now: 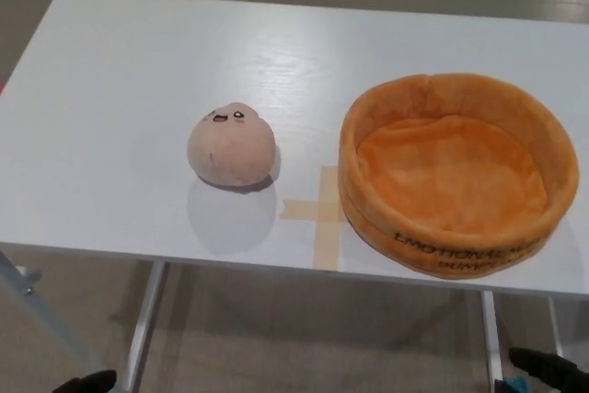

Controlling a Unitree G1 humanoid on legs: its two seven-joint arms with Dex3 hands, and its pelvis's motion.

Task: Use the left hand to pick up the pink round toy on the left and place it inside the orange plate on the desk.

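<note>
The white desk [110, 117] carries the orange plate [442, 241], soft-walled and empty, by its front right edge. The pink round toy [232, 144] sits left of it, apart, beside a tape cross [324, 213]. Both hands barely show; finger state unclear.

Barely in view: only two black scraps at the bottom edge. Left hand [85, 381] a low, rounded black lump, matte, slightly lumpy along the top. Right hand [549, 370] a longer black wedge, tapered toward picture left, with a small teal-blue fleck beside its lower edge. Too cropped to tell seams, screws or cables.
</note>
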